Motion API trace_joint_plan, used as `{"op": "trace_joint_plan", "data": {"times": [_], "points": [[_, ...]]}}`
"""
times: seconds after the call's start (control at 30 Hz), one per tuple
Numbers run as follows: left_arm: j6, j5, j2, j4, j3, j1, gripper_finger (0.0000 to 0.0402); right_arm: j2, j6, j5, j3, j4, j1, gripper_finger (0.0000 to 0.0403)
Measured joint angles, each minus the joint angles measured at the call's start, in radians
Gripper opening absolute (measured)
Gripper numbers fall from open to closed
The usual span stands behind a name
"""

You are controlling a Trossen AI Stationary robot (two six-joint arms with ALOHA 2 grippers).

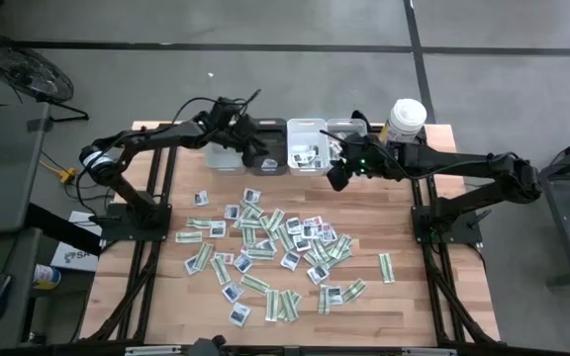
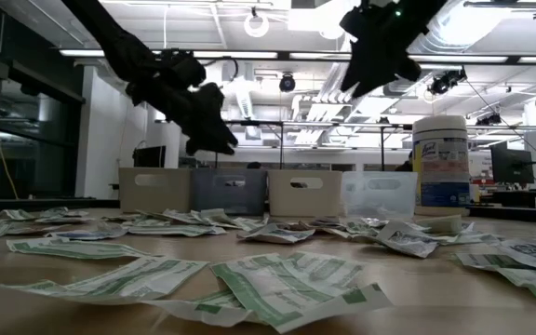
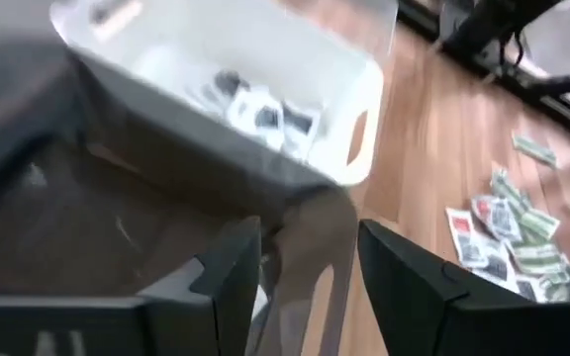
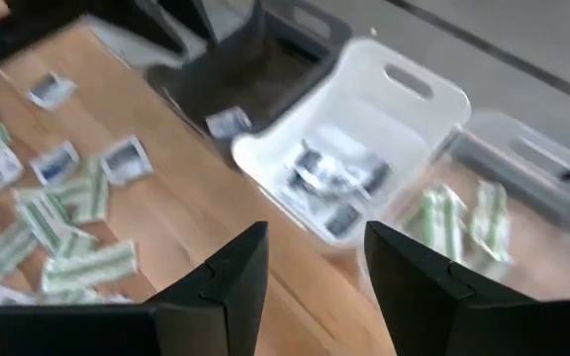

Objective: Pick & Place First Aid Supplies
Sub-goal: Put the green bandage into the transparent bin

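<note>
Both my grippers hover at the bins, left (image 1: 255,150) and right (image 1: 338,176), fingers spread, holding nothing. Packets (image 1: 265,247) lie scattered nearer me, at every angle; the left gripper hangs closer to them.

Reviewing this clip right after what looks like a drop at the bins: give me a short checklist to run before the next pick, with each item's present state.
1. Left tool open over the dark bin: ok, fingers apart.
2. Left tool empty: ok, nothing is held between its fingers.
3. Right tool open and empty: ok.
4. Right tool clear of the white bin: ok, it hangs above the table edge beside it.
5. Packets left to pick: ok, dozens lie spread mid-table.
6. Canister upright, out of the way: ok.
</note>
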Motion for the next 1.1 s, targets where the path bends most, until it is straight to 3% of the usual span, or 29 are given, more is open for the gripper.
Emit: {"op": "trace_joint_plan", "data": {"times": [0.23,0.47,0.63,0.8,1.1], "points": [[0.076,-0.048,-0.193,-0.064,0.0,-0.015,0.0171,-0.053,0.052,-0.015,0.0,-0.211,0.0,0.0162],[0.148,-0.195,-0.415,-0.215,-0.01,-0.116,0.0171,-0.09,0.095,-0.059,-0.049,-0.322,0.031,0.0162],[0.098,-0.344,-0.572,-0.222,-0.089,-0.267,0.0172,-0.107,0.147,-0.099,-0.101,-0.325,0.097,0.0162],[-0.014,-0.562,-0.707,-0.224,-0.195,-0.456,0.0172,-0.108,0.204,-0.177,-0.111,-0.369,0.17,0.0162],[-0.158,-0.963,-0.85,-0.222,-0.325,-0.824,0.0172,-0.108,0.546,-0.269,-0.111,-0.55,0.323,0.0162]]}}
